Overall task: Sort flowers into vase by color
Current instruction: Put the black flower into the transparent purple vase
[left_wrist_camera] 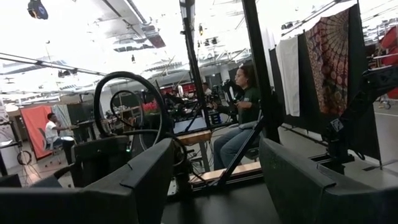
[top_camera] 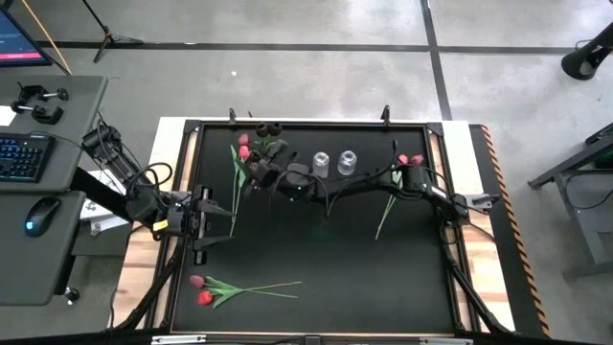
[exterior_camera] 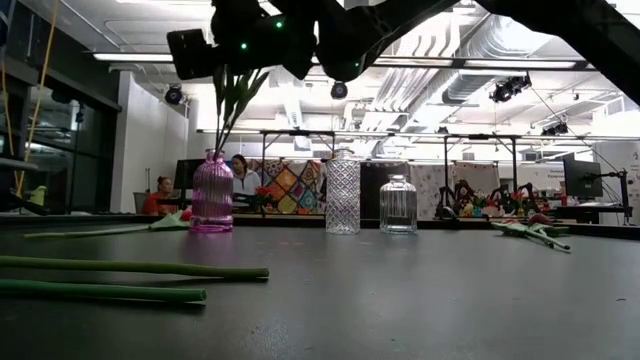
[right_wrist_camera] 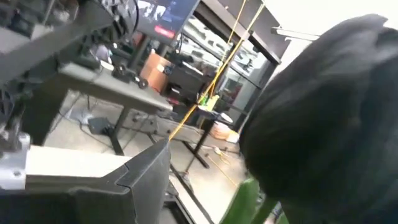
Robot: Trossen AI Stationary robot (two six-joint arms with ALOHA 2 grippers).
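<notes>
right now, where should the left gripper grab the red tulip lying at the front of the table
Grip the red tulip by its bare stem near the cut end, from straight above, fingers across it. It lies flat, and there it looks clear of the leaves and of the pink tulip beside it. The left gripper is open nearby.

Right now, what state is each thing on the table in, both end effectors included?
Pink ribbed glass vase: upright, green stems in it.
Tall clear cut-glass vase: upright, empty.
Short clear glass vase: upright, empty.
Three red tulips: lying flat.
Right-side pink tulip: lying flat.
Left end effector: open, empty, at the table's left edge.
Right end effector: above the pink vase, at the stems' tops.
</notes>
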